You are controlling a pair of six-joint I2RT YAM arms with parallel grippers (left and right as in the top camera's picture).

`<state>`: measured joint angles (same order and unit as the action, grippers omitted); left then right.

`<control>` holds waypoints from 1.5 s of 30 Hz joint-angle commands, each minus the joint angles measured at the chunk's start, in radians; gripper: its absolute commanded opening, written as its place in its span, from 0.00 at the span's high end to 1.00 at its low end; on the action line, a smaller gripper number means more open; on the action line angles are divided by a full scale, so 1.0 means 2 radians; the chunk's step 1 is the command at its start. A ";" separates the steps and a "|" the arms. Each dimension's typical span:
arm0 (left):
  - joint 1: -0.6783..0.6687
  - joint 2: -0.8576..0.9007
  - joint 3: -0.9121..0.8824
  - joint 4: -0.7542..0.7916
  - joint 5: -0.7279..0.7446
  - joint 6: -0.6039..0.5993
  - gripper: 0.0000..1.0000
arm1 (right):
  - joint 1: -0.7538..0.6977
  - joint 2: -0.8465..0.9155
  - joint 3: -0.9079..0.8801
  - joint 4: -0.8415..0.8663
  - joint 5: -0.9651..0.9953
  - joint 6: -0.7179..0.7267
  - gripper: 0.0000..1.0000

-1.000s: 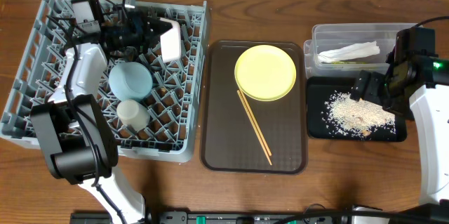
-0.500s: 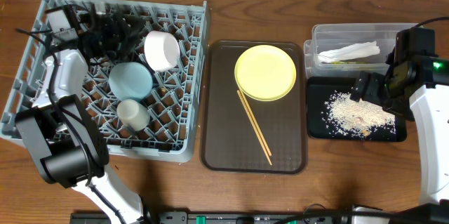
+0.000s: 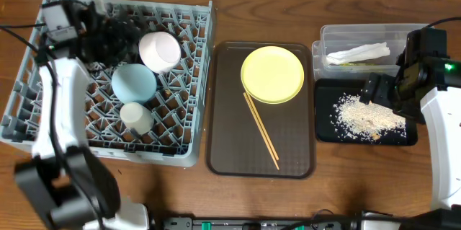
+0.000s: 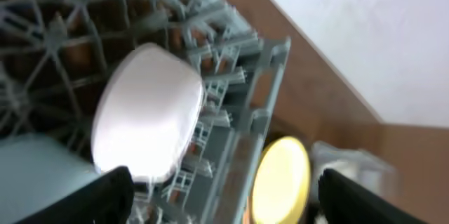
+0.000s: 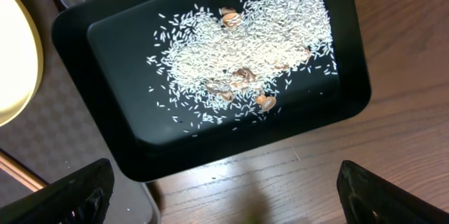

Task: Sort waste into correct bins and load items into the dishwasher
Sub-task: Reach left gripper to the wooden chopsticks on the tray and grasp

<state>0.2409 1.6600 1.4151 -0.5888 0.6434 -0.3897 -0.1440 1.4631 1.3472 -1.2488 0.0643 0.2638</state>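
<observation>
The white bowl (image 3: 160, 51) lies tilted among the pegs at the back of the grey dish rack (image 3: 166, 151), beside the light blue bowl (image 3: 133, 83) and the cream cup (image 3: 135, 117). My left gripper (image 3: 119, 34) hangs open just left of the white bowl (image 4: 147, 122), holding nothing. The yellow plate (image 3: 272, 74) and the chopsticks (image 3: 261, 130) rest on the brown serving tray (image 3: 230, 136). A white napkin (image 3: 358, 53) lies in the clear tub (image 3: 324, 39). Beige food scraps (image 5: 238, 55) cover the black tray (image 5: 112, 133). My right gripper (image 5: 224, 206) hovers open and empty over that tray.
The rack's right wall (image 4: 259, 76) stands between the white bowl and the plate (image 4: 280, 178). Bare wooden table (image 5: 295, 175) shows in front of the black tray. The right arm's white body (image 3: 443, 136) fills the far right edge.
My left gripper has opened and let go of the white bowl, which now rests in the rack. The left arm has drawn back to the left. The right arm has not moved.
</observation>
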 commanded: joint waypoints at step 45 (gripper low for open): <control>-0.493 0.183 -0.066 -0.075 -0.314 -0.207 0.14 | -0.003 -0.008 0.009 -0.001 0.003 0.008 0.01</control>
<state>-0.7452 1.9831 1.2907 -0.7349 0.0269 -0.7895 -0.1440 1.4631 1.3472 -1.2495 0.0639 0.2638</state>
